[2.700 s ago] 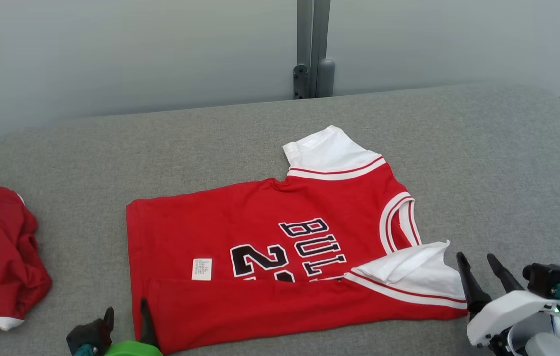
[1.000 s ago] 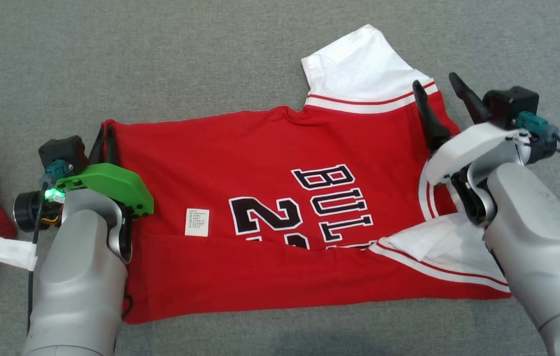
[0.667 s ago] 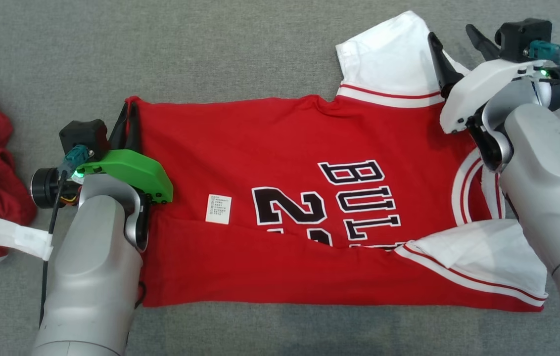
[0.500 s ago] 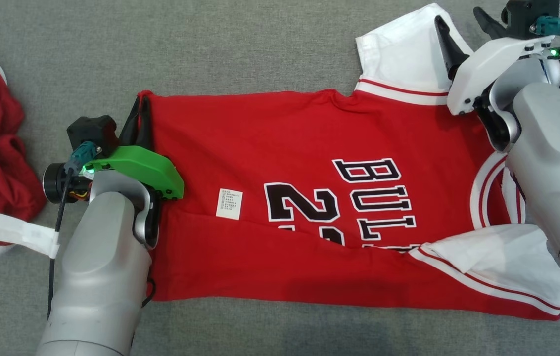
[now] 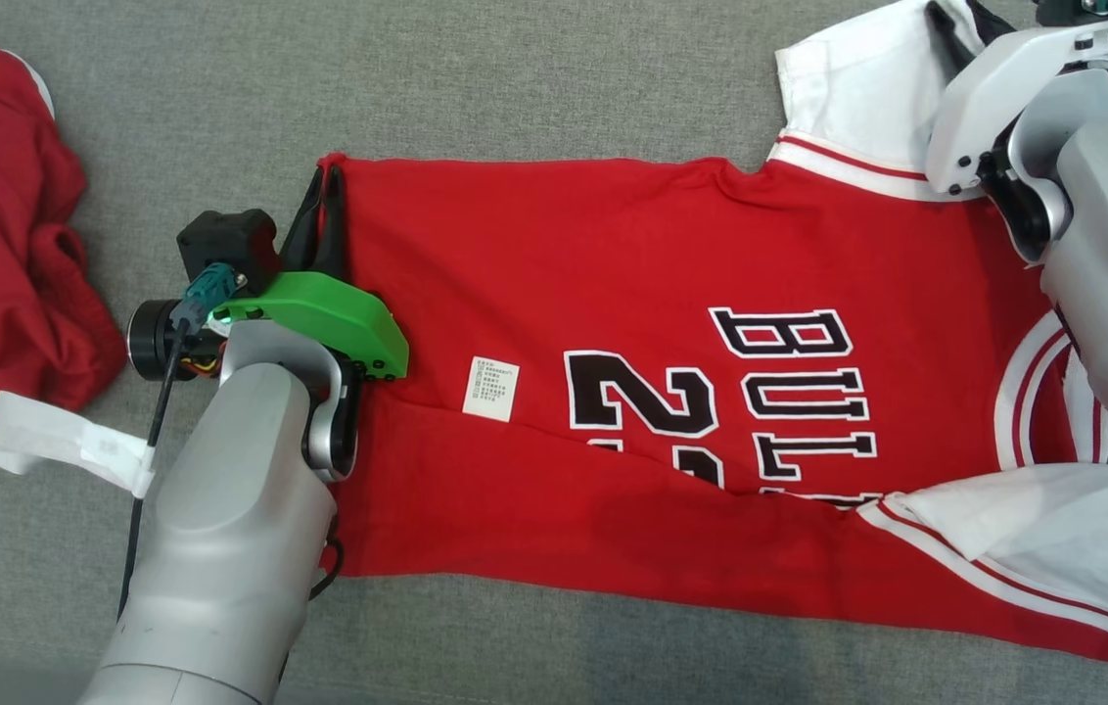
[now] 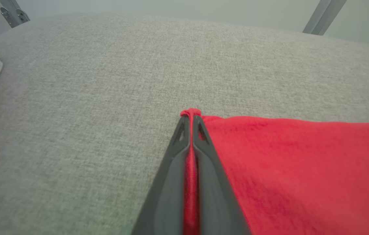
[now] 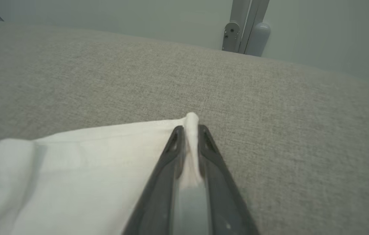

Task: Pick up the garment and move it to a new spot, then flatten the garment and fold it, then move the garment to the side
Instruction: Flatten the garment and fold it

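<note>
On a broad grey padded surface (image 5: 534, 78), coarsely woven and flecked like upholstery, the red jersey (image 5: 613, 255) lies spread across the middle of the head view, with its hem toward nine o'clock and its neck toward three. The far edge of the surface curves down before a smooth, pale grey-green wall (image 7: 106, 11). A metal post (image 7: 241, 19) with a bolted bracket stands there, at twelve o'clock in the right wrist view.

The jersey is a soft matte knit with black, white-edged lettering, a small white label (image 5: 492, 389) and white sleeves banded in red. Its near long edge is folded over the numerals.

The left gripper (image 6: 191, 122) is at the jersey's ten o'clock corner, its slim, tapered dark fingers pressed together on a pinch of red hem. The right gripper (image 7: 189, 132), at one o'clock in the head view, is closed to a narrow gap on a bunched edge of the far white sleeve (image 5: 857, 88). A second red garment (image 5: 6, 225) lies crumpled at nine o'clock, apart from the jersey.
</note>
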### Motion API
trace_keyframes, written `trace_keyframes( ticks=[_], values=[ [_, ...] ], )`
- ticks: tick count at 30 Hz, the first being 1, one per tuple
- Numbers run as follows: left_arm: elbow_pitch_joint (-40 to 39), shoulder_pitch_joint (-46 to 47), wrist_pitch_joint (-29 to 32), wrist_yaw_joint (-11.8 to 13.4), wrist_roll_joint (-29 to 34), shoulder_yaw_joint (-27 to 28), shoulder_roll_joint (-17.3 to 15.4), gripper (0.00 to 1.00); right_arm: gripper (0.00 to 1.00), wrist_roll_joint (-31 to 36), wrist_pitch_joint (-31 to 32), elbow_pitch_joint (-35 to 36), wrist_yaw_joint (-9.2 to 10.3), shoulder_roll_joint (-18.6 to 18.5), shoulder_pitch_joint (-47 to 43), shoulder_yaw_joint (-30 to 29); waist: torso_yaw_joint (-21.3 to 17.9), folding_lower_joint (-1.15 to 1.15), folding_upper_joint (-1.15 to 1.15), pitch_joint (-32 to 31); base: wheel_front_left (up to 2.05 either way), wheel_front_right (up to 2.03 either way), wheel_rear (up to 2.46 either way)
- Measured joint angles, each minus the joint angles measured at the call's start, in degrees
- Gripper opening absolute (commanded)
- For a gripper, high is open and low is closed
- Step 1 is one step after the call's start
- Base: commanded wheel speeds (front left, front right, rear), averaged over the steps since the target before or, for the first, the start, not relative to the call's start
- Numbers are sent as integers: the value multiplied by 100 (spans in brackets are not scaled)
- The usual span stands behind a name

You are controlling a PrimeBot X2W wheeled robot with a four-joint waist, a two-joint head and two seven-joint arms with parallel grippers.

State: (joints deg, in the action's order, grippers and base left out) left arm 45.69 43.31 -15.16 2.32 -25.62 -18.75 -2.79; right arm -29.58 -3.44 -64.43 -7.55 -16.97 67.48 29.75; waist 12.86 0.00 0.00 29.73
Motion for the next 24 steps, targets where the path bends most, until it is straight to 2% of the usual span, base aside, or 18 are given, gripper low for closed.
trace_keyframes(
  ticks=[3,8,13,17,24],
  values=[
    [-60,27,1,44,-8,9,0,0,0,-87,-207,-79,-1,-135,38,-29,-4,0,0,24,0,0,0],
    [-345,41,2,103,152,274,7,0,0,-110,-886,-243,-1,-289,117,-187,-68,0,0,11,0,0,0],
    [-583,4,1,-4,474,595,9,0,0,-151,-1134,-131,-1,-292,209,-456,-184,0,0,-106,0,0,0],
    [-572,-143,1,-119,692,818,8,0,0,-94,-1155,548,0,-300,12,-727,-319,0,0,-248,0,0,0],
    [-410,-583,1,-335,924,1182,-59,0,0,-12,-1156,1944,1,-141,-1287,-1149,-585,0,0,-584,0,0,0]
  ],
)
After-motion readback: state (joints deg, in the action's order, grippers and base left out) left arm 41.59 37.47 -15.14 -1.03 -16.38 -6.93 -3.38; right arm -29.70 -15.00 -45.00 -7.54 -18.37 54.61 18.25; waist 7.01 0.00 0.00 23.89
